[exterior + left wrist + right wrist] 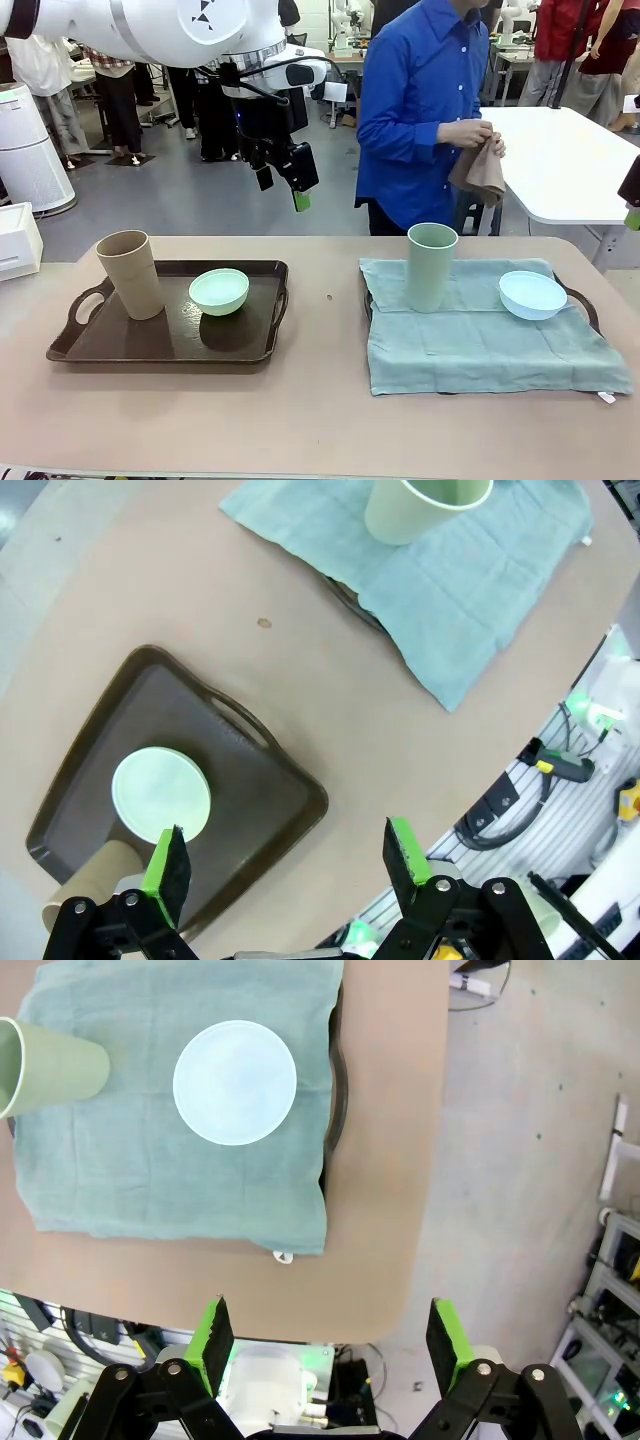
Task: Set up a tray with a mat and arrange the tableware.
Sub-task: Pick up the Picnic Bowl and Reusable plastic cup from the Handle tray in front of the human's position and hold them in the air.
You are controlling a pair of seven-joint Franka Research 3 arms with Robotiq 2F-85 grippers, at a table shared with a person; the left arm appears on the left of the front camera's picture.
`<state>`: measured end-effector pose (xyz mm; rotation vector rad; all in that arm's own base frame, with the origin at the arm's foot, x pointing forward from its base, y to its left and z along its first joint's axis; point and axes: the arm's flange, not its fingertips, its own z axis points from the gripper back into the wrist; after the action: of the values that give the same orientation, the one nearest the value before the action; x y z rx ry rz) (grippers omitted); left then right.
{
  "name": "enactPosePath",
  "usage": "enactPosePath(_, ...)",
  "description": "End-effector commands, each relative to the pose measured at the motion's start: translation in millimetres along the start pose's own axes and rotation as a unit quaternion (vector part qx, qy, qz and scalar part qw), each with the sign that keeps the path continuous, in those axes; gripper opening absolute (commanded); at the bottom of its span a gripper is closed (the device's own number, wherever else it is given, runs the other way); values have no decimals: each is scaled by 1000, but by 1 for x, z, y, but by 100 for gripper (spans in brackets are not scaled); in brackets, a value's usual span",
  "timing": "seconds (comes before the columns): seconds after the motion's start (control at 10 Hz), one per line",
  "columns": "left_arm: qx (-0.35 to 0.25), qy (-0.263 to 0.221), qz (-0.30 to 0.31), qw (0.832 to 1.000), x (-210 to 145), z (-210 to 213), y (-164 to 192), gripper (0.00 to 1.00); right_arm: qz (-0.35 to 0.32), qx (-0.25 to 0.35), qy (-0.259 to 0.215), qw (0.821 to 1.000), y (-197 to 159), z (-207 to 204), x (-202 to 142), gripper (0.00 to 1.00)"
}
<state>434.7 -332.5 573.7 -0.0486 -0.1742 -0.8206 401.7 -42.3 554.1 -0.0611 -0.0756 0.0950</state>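
Observation:
On the left, a dark brown tray (262, 340) holds a tan cup (130, 273) and a mint green bowl (219, 291). On the right, a teal mat (490, 345) covers a second tray (583, 300). A sage green cup (431, 265) and a pale blue bowl (532, 294) stand on the mat. My left gripper (283, 190) hangs open high above the table's middle, holding nothing. From the left wrist, the left gripper (286, 855) looks down on the mint bowl (160, 793) and brown tray (270, 780). My right gripper (330, 1332) is open and bare, high over the table's right edge, with the blue bowl (235, 1082) below.
A person in a blue shirt (415, 110) stands at the far side, holding a tan cloth (482, 172) in both hands. Bare tabletop (325, 300) lies between the two trays. A white table (570, 160) stands behind on the right.

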Motion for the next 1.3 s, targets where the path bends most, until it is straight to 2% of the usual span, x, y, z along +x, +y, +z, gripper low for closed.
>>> enactPosePath(0.0,0,0,0,1000,0,0,0,100,0,0,0,1000,0,0,0,100)
enactPosePath(0.1,-9,-4,4,1000,-15,13,14,100,-9,11,3,1000,-2,-4,0,100)
enactPosePath(0.3,-64,-28,4,998,-64,33,57,100,-10,31,4,999,-6,-6,-4,100)
enactPosePath(0.4,-101,-48,14,994,-92,40,83,100,-7,71,3,997,-13,-1,-6,100)
enactPosePath(0.5,-124,-70,35,989,-118,44,97,100,-9,122,4,992,-21,3,-8,100)
enactPosePath(0.7,-189,-145,50,970,-168,48,117,100,-15,298,-13,954,-45,13,-11,100)
enactPosePath(0.8,-223,-200,63,952,-200,47,127,100,-30,373,-21,927,-63,14,-17,100)
enactPosePath(0.9,-250,-273,67,926,-231,45,132,100,-44,417,-22,908,-80,11,-23,100)
enactPosePath(1.1,-297,-402,54,864,-282,44,133,100,-76,487,-29,870,-109,10,-36,100)
enactPosePath(1.2,-319,-448,47,834,-304,43,134,100,-75,517,-29,852,-122,10,-41,100)
